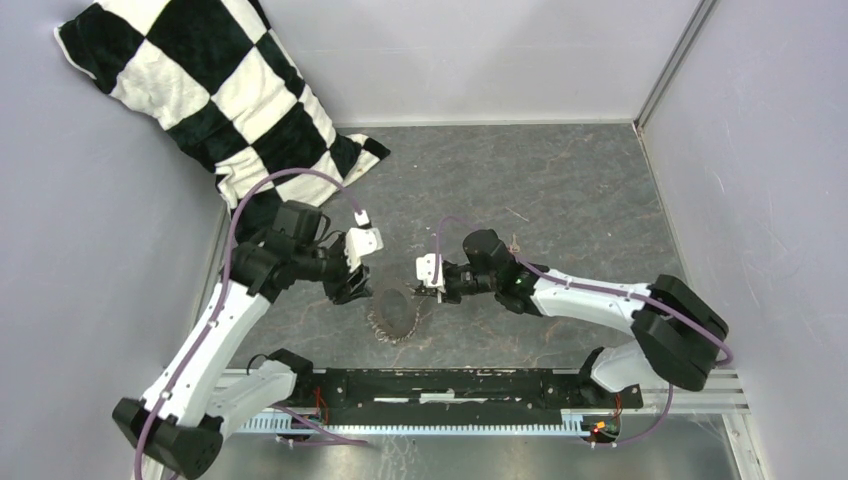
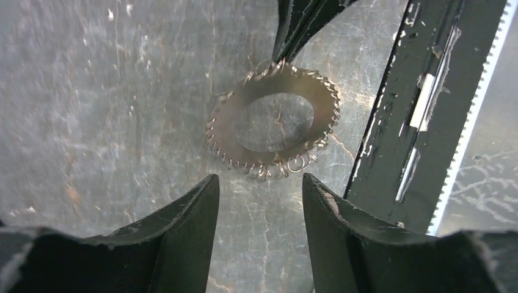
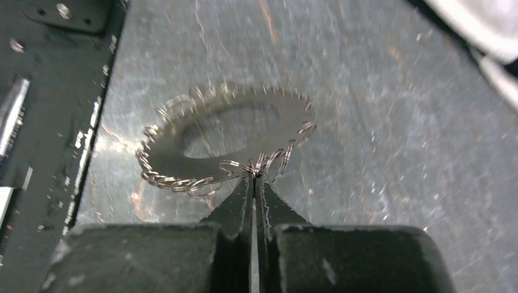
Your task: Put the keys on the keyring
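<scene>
The keyring [image 1: 393, 313] hangs from my right gripper above the grey table between the two arms, a flat toothed disc with a hollow centre. It also shows in the left wrist view [image 2: 227, 122] and the right wrist view [image 3: 174, 160]. My right gripper [image 3: 253, 176] is shut, its tips pinching the wire loops on the ring's near edge. The red-headed key can't be made out clearly. In the top view the right gripper [image 1: 425, 292] touches the ring's right side. My left gripper [image 2: 261, 183] is open and empty, just short of the ring's left side [image 1: 352, 287].
A black-and-white checkered pillow [image 1: 200, 90] leans in the far left corner. A black rail [image 1: 450, 385] runs along the near table edge, close to the ring [image 2: 391, 122]. Grey walls close in the left, far and right sides.
</scene>
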Available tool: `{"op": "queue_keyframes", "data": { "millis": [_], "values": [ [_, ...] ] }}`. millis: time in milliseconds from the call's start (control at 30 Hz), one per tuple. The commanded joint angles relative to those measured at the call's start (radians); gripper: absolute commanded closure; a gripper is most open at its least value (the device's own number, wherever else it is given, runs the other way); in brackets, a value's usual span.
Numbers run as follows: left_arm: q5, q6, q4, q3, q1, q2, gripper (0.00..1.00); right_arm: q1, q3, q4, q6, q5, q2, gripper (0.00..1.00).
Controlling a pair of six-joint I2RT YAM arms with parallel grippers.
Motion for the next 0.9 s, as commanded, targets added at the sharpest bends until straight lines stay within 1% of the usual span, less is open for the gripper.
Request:
{"op": "queue_keyframes", "data": {
  "millis": [0, 100, 200, 333, 433, 533, 633, 800, 867],
  "values": [
    [0.144, 0.208, 0.1, -0.065, 0.002, -0.109, 0.39, 0.056, 0.086, -0.044, -0.027, -0.007, -0.087, 1.0],
    [0.219, 0.317, 0.154, -0.105, 0.002, -0.138, 0.38, 0.098, 0.115, -0.089, -0.044, 0.008, -0.123, 1.0],
    [0.327, 0.46, 0.156, -0.142, 0.002, -0.157, 0.38, 0.128, 0.128, -0.104, -0.055, 0.019, -0.152, 1.0],
    [0.382, 0.552, 0.239, -0.211, -0.002, -0.203, 0.39, 0.14, 0.148, -0.117, -0.06, 0.01, -0.171, 1.0],
    [0.419, 0.569, 0.316, -0.263, -0.009, -0.231, 0.43, 0.143, 0.15, -0.107, -0.062, 0.004, -0.168, 1.0],
    [0.458, 0.612, 0.319, -0.292, -0.021, -0.236, 0.5, 0.144, 0.165, -0.106, -0.063, 0.0, -0.152, 0.99],
    [0.46, 0.637, 0.319, -0.307, -0.034, -0.227, 0.56, 0.148, 0.18, -0.101, -0.062, -0.007, -0.141, 1.0],
    [0.442, 0.693, 0.323, -0.338, -0.049, -0.224, 0.6, 0.146, 0.19, -0.075, -0.049, -0.023, -0.132, 0.99],
    [0.416, 0.656, 0.381, -0.355, -0.056, -0.232, 0.61, 0.148, 0.202, -0.077, -0.048, -0.027, -0.123, 1.0]
  ]
}}
